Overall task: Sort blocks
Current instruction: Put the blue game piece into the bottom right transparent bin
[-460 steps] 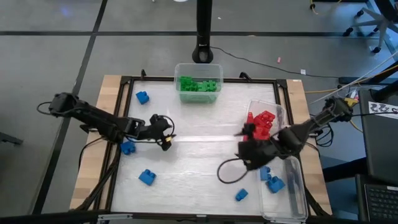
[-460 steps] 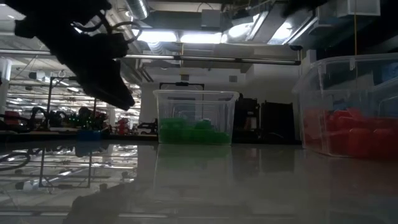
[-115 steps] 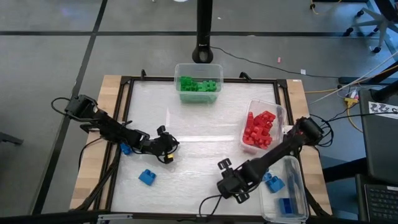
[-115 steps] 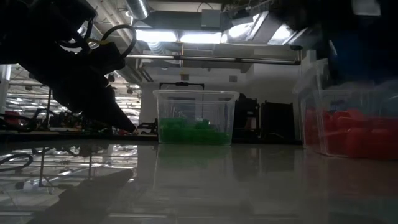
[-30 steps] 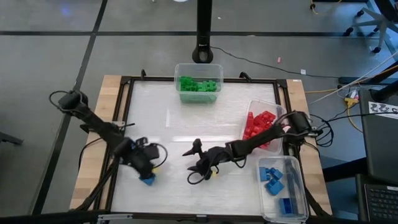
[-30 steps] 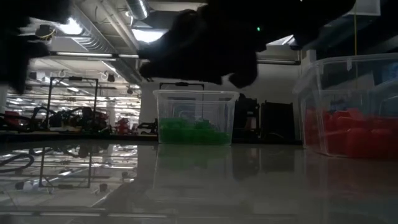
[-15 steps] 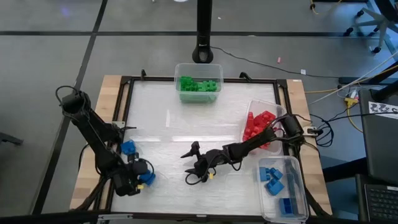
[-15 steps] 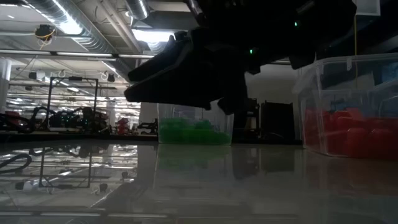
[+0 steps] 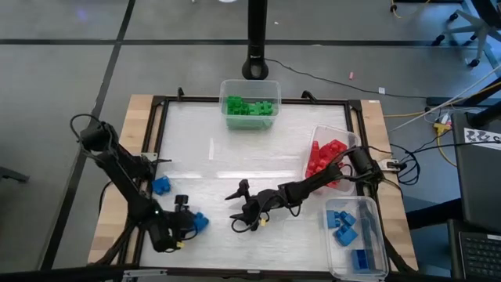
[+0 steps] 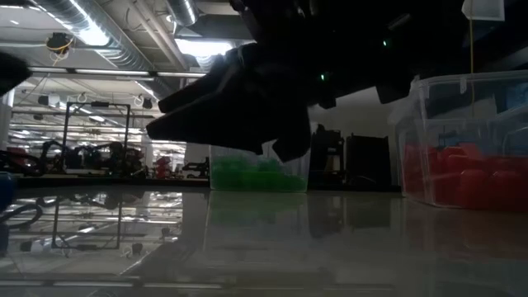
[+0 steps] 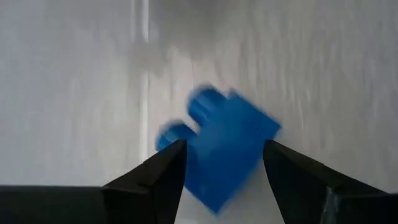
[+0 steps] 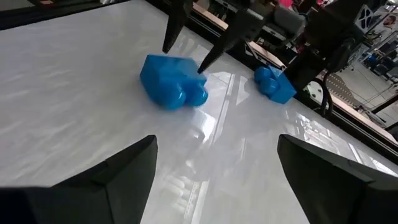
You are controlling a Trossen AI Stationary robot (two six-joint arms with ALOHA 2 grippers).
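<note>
A blue block [image 9: 200, 222] [image 12: 171, 81] is held in my left gripper over the white table near the front left, studs turned sideways. My left gripper [image 9: 188, 222] [image 11: 224, 165] is closed on it and slants down, one finger on each side of the block [image 11: 227, 152]. A second blue block [image 9: 162, 186] [image 12: 273, 84] lies farther left. My right gripper [image 9: 238, 207] [image 12: 216, 143] hangs open near the table's middle, pointing left at the first block with nothing between its fingers. In the low view it is the large dark shape [image 10: 239, 99]. My left gripper straddles the blue block from the table's left, slanting down, with the block off the table. One fingertip [image 11: 168, 165] overlaps the block's edge in the left wrist view.
A clear tub of green blocks [image 9: 250, 102] stands at the far edge. A tub of red blocks [image 9: 333, 157] and a tub of blue blocks [image 9: 356, 235] stand on the right. The table's black frame [image 9: 153, 157] runs close behind the left arm.
My left gripper has swung toward the near left corner, sunk and turned, and now points right with its fingers around the blue block, which is slightly farther right. The second blue block has come out from under the left arm. My right gripper has sunk a lot.
</note>
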